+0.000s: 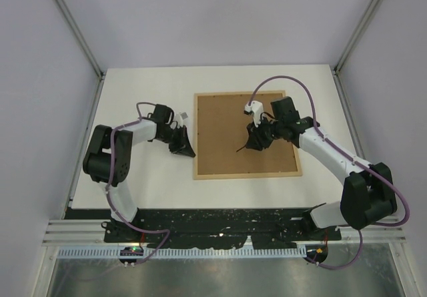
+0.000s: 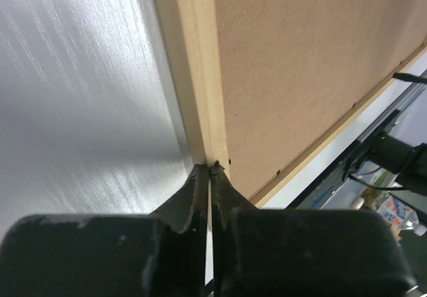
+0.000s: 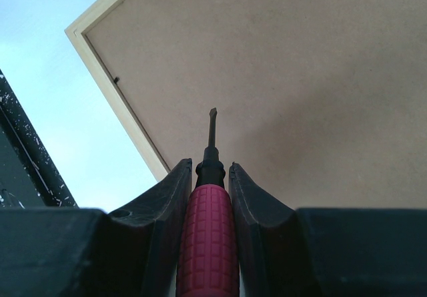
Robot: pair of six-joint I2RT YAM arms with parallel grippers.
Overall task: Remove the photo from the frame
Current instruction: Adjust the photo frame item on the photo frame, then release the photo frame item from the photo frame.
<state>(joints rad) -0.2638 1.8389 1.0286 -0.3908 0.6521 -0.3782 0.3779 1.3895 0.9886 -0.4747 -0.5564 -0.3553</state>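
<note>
The frame [image 1: 220,143] is lying back-up at the table's [image 1: 147,90] middle, your right gripper [image 3: 210,167] is clamping a screwdriver [image 3: 208,230] above it, and your left gripper [image 2: 210,170], jaws nearly closed, is resting at its left rail: lever gently.

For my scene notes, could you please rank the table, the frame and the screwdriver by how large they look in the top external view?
1. the table, clearly largest.
2. the frame, lying back-up on it.
3. the screwdriver, smallest: only its thin dark shaft shows.
</note>
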